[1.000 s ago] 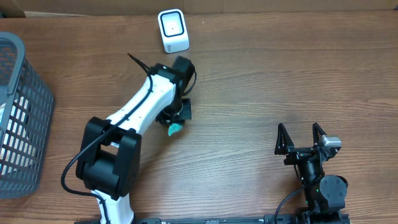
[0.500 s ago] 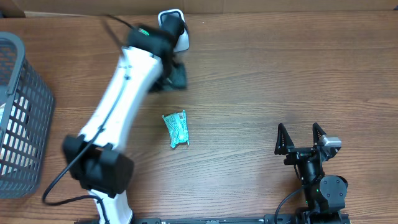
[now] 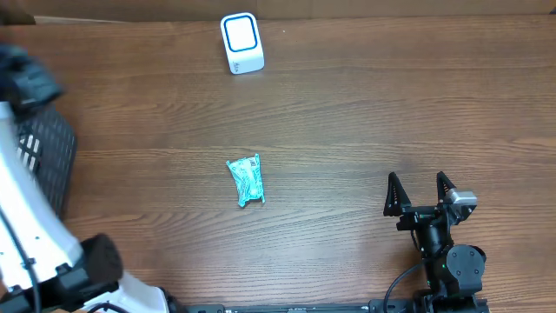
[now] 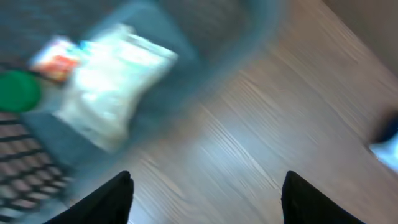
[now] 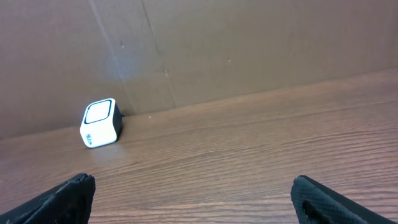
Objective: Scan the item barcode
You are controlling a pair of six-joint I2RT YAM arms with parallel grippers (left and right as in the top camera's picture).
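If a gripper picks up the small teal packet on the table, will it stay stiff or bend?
The teal packet looks crinkled and thin, so it probably bends easily and weighs little. It lies flat, so rolling seems unlikely.

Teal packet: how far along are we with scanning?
Done, apparently: the packet lies loose on the table, apart from the scanner, with nothing gripping it. Whether it actually scanned isn't visible. In hand: the left pincer, open and empty, is over the basket, where a white bag and other items lie. Left: likely pick and scan those. The right pincer sits open, parked.
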